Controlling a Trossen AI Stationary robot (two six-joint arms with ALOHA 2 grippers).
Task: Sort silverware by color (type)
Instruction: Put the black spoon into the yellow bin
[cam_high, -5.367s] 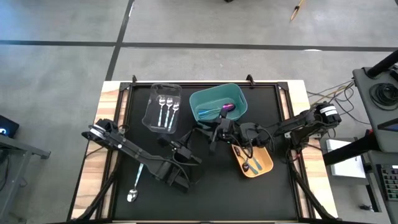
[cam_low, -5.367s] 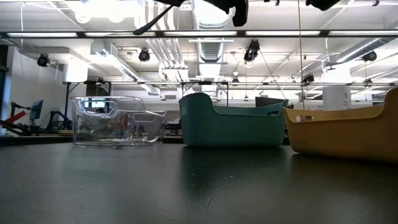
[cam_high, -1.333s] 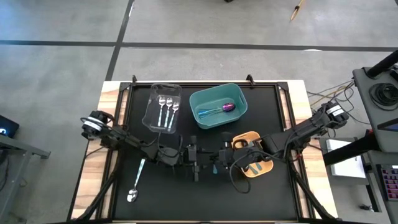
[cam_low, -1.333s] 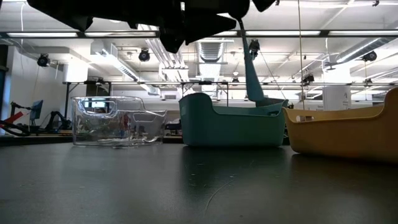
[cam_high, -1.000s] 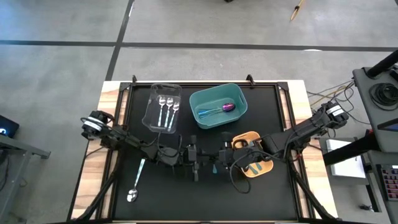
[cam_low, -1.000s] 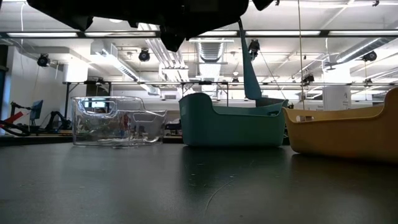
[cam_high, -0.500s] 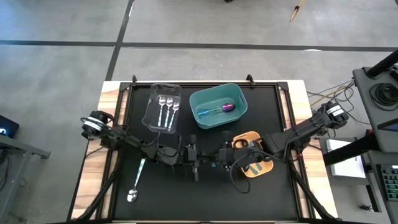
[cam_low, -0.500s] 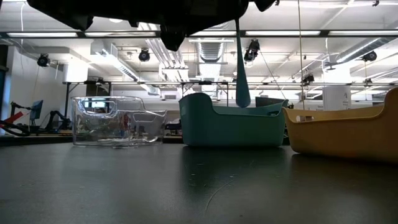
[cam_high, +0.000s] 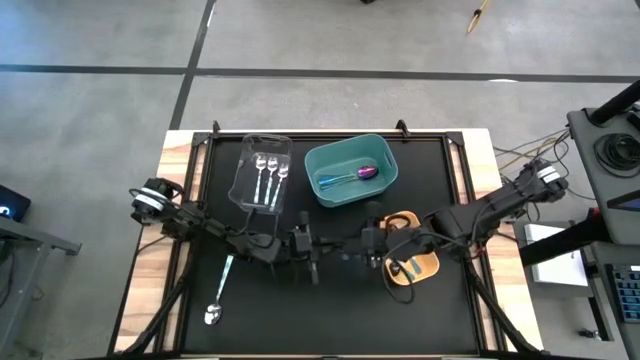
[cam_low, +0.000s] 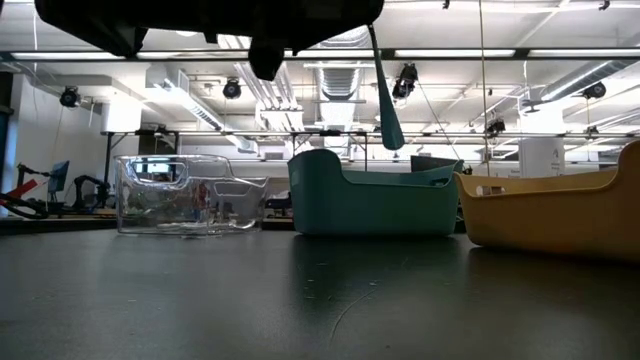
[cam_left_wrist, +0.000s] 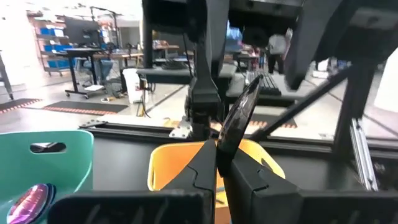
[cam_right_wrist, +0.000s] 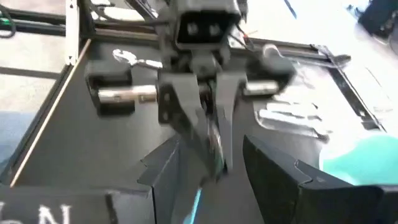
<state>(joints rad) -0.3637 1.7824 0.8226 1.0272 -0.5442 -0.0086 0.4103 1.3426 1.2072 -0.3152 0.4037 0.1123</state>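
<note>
We see the left gripper (cam_left_wrist: 222, 163) clenched on the dark teal-handled spoon (cam_left_wrist: 237, 117), held mid-table above the black mat (cam_high: 330, 310); its handle hangs down in the low view. The right gripper (cam_high: 372, 247), which gripped that spoon half a second ago, now stands released and has withdrawn toward the orange plastic bin (cam_high: 425, 262).

Three bins (cam_high: 350, 172), three silver forks (cam_high: 267, 172) in clear one, perhaps eight utensils overall
</note>
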